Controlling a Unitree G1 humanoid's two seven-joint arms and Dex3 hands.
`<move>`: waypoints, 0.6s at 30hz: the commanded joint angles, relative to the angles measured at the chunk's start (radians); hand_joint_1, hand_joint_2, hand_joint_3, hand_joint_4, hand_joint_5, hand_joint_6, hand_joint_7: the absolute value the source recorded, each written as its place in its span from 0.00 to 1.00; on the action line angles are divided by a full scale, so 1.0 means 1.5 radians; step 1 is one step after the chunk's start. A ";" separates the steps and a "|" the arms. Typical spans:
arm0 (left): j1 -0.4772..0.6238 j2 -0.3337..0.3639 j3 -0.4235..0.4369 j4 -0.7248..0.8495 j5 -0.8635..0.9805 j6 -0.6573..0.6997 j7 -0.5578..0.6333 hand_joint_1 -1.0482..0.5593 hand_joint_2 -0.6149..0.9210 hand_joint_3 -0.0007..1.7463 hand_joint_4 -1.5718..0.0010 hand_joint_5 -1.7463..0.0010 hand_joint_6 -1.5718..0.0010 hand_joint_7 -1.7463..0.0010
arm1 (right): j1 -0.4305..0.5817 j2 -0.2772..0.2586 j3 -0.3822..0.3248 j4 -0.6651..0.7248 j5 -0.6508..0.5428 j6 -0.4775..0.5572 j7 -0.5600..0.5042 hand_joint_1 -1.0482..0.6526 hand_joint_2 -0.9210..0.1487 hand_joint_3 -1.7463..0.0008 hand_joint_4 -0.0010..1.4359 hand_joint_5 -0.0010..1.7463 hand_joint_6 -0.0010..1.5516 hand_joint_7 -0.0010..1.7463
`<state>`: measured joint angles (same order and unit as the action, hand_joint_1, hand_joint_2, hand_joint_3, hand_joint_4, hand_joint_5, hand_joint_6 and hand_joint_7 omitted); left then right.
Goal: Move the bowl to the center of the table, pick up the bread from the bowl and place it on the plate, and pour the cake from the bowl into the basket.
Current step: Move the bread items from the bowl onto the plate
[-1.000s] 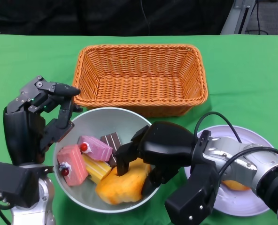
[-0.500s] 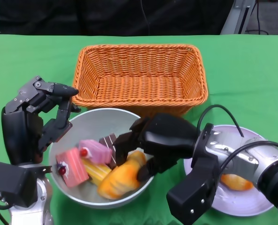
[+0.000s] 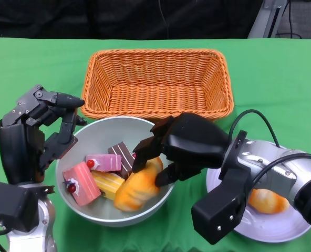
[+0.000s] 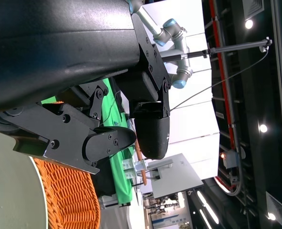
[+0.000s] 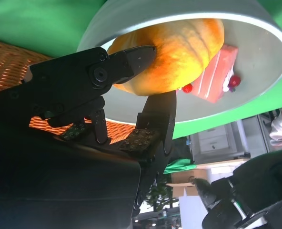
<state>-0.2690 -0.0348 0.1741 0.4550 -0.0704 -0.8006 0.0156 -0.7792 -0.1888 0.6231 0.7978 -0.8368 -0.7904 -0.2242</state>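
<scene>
The grey bowl [image 3: 87,137] stands on the green cloth just in front of the basket. In it lie several cake pieces: a pink one with a cherry [image 3: 82,184], a yellow one [image 3: 108,182] and a chocolate one [image 3: 125,156]. My right hand [image 3: 189,144] reaches in from the right and pinches the orange bread [image 3: 137,186]. The right wrist view shows its fingers [image 5: 129,59] clamped on the bread [image 5: 179,52] over the bowl [image 5: 255,95]. My left hand [image 3: 37,139] hangs above the bowl's left rim. The lilac plate [image 3: 289,223] sits at the right.
The empty orange wicker basket [image 3: 158,86] stands directly behind the bowl and touches its far rim. A second orange bread [image 3: 267,200] lies on the plate, partly behind my right forearm. In the left wrist view, the left hand [image 4: 91,143] hangs beside the basket [image 4: 69,195].
My right hand has closed on the bread and raised it up and right, off the bowl's front floor. The bowl rocked and sits slightly farther back; my left hand stayed at the same height.
</scene>
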 commanded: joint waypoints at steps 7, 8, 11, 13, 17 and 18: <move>-0.005 0.018 0.008 0.013 -0.001 -0.008 0.004 0.59 0.92 0.36 0.47 0.17 0.44 0.43 | 0.003 -0.022 -0.036 -0.017 0.032 -0.032 -0.032 0.51 0.01 0.99 0.52 0.96 0.54 0.61; -0.004 0.019 0.007 0.013 -0.001 -0.007 0.004 0.58 0.92 0.36 0.47 0.17 0.44 0.43 | 0.005 -0.023 -0.038 -0.016 0.034 -0.036 -0.035 0.51 0.01 1.00 0.53 0.95 0.54 0.60; -0.004 0.019 0.006 0.013 -0.008 -0.005 -0.001 0.59 0.93 0.36 0.47 0.16 0.44 0.43 | 0.010 -0.023 -0.044 -0.012 0.033 -0.047 -0.053 0.51 0.00 1.00 0.53 0.94 0.54 0.61; -0.004 0.021 0.005 0.015 -0.010 -0.007 -0.003 0.59 0.93 0.36 0.47 0.17 0.44 0.43 | 0.013 -0.022 -0.046 -0.005 0.029 -0.054 -0.078 0.52 0.01 1.00 0.52 0.99 0.46 0.79; -0.003 0.021 0.004 0.013 -0.018 -0.004 -0.009 0.60 0.93 0.35 0.47 0.17 0.43 0.44 | 0.014 -0.019 -0.050 0.011 0.035 -0.071 -0.108 0.52 0.01 1.00 0.51 1.00 0.44 0.81; -0.004 0.023 0.004 0.015 -0.017 -0.006 -0.010 0.59 0.94 0.35 0.47 0.17 0.43 0.44 | 0.014 -0.020 -0.052 0.011 0.037 -0.073 -0.112 0.52 0.01 0.99 0.52 0.97 0.48 0.69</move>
<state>-0.2691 -0.0180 0.1743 0.4686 -0.0864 -0.8010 0.0081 -0.7689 -0.2109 0.5658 0.8105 -0.8010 -0.8861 -0.3689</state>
